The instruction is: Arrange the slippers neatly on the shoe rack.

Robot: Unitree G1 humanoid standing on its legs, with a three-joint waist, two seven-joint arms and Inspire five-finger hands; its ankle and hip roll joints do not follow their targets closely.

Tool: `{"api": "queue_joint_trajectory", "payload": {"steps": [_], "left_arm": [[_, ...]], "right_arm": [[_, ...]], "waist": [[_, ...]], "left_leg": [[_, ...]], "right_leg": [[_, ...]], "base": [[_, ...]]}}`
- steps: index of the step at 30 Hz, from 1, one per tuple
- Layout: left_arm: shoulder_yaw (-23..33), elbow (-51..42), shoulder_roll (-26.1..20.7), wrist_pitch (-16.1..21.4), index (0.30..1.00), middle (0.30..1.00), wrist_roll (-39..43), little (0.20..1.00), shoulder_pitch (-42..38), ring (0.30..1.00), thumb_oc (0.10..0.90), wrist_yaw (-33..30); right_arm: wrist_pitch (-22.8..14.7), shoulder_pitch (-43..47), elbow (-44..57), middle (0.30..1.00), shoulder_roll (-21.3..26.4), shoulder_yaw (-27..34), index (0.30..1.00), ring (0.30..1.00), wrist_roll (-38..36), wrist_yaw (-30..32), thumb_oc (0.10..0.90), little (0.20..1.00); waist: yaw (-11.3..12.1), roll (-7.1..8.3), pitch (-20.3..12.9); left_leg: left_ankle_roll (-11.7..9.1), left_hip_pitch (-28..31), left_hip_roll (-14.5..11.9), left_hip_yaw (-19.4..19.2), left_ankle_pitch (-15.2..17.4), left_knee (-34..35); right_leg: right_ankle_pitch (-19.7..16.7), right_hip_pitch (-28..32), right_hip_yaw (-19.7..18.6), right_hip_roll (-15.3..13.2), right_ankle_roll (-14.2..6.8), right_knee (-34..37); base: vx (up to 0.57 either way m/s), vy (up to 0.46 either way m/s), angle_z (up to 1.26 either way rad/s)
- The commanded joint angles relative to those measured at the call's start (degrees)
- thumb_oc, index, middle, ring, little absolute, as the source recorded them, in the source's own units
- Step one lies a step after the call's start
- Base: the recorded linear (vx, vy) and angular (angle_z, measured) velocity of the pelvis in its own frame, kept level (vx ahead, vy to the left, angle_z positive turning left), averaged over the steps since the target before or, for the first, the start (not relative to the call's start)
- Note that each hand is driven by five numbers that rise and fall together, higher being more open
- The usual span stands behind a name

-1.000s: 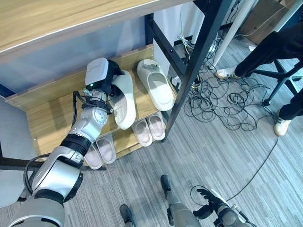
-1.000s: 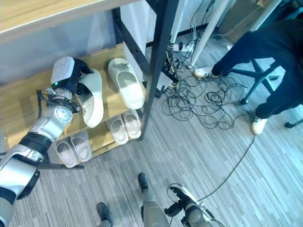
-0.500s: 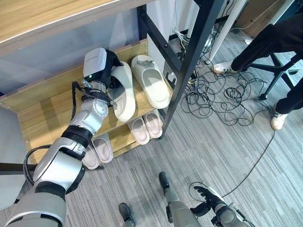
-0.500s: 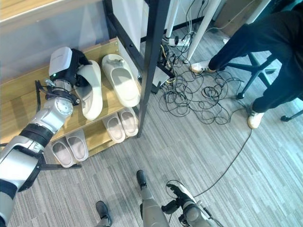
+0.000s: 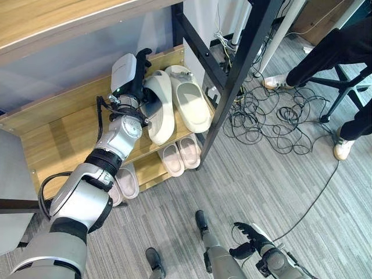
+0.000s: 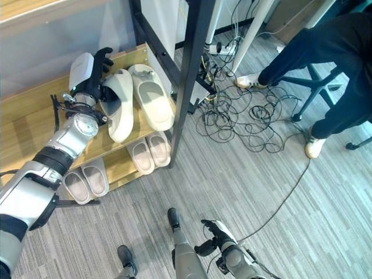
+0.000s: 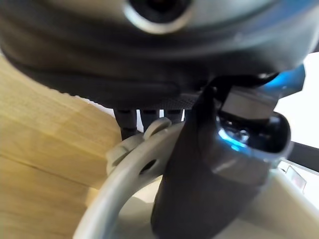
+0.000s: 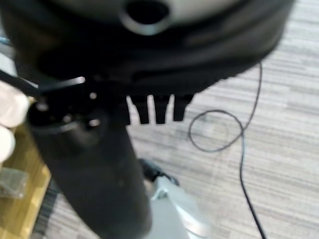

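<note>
My left hand [image 5: 135, 78] is letting go of the cream slipper [image 5: 161, 107] on the shoe rack [image 5: 58, 133], right beside its twin [image 5: 189, 104]. If I let go crooked, it could slide off the shelf edge. My fingers are spread open above it. My right hand [image 5: 247, 238] hangs low, fingers loose

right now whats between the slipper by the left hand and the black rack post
The other cream slipper, lying flat on the middle shelf. It sits beside the slipper the left hand is letting go of, with the post just past it, per the left eye view.
</note>
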State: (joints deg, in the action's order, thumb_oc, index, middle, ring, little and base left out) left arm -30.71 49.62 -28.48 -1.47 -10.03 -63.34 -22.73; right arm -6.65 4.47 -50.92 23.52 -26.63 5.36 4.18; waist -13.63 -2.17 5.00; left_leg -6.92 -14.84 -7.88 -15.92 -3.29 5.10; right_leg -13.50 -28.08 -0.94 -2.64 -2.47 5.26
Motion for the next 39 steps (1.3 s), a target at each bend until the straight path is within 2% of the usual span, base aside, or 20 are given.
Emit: {"api": "queue_joint_trajectory", "payload": {"steps": [1, 6, 15, 25, 39], "left_arm": [[-0.7, 1.2, -2.1, 3.1, 0.900, 0.900, -2.3, 0.900, -12.3, 0.900, 0.800, 0.3], [-4.9, 2.7, -4.2, 1.4, 0.900, 0.900, -8.2, 0.900, -15.6, 0.900, 0.800, 3.6], [-7.9, 4.0, -5.3, 0.5, 0.900, 0.900, -10.5, 0.900, -19.5, 0.900, 0.800, 7.0], [-9.0, 3.7, -4.8, 1.2, 0.900, 0.900, -8.3, 0.900, -21.0, 0.900, 0.800, 9.9], [-8.3, -3.0, -4.3, 3.1, 0.900, 0.900, -2.4, 0.900, -21.2, 0.900, 0.800, 10.9]], "right_arm": [[-1.0, -0.8, -0.3, 0.900, 1.2, 0.9, 0.900, 0.900, -1.4, 0.7, 0.800, 0.900], [-0.7, -0.9, -1.0, 0.900, 1.2, 0.8, 0.900, 0.900, -1.6, 0.0, 0.800, 0.900], [-0.4, -0.3, -1.7, 0.900, 0.9, 0.1, 0.900, 0.900, -1.9, -1.3, 0.800, 0.900], [0.3, 0.8, -2.5, 0.900, 0.6, -0.7, 0.900, 0.900, -2.2, -2.0, 0.800, 0.900], [1.0, 2.1, -3.1, 0.900, 0.5, -1.0, 0.900, 0.900, -2.0, -2.4, 0.800, 0.900]], "waist": [[-0.6, 1.36, -0.7], [-0.2, 1.27, -0.8], [0.7, 1.29, -0.3], [0.9, 1.26, -0.2], [1.6, 1.04, -0.5]], "left_leg": [[0.3, -1.0, 1.5, 4.0, -0.8, -0.1], [0.4, -1.1, 1.6, 4.4, -0.9, -0.1], [0.6, -1.7, 1.8, 5.0, -1.2, -0.1], [0.7, -1.9, 1.8, 5.3, -1.4, -0.1], [0.8, -1.3, 2.0, 5.5, -1.2, -0.1]], "right_leg": [[6.3, 4.4, 3.7, -2.5, -5.6, -0.8], [6.4, 4.6, 4.0, -2.6, -5.7, -0.7], [6.3, 4.6, 4.5, -2.8, -5.7, -0.8], [6.3, 4.6, 4.7, -2.9, -5.6, -0.9], [6.6, 5.5, 5.1, -2.8, -5.5, -0.8]], "base": [[-0.02, 0.008, 0.07], [-0.02, 0.007, 0.07], [-0.01, -0.001, 0.03], [-0.01, -0.002, 0.03], [0.00, 0.000, 0.00]]}}
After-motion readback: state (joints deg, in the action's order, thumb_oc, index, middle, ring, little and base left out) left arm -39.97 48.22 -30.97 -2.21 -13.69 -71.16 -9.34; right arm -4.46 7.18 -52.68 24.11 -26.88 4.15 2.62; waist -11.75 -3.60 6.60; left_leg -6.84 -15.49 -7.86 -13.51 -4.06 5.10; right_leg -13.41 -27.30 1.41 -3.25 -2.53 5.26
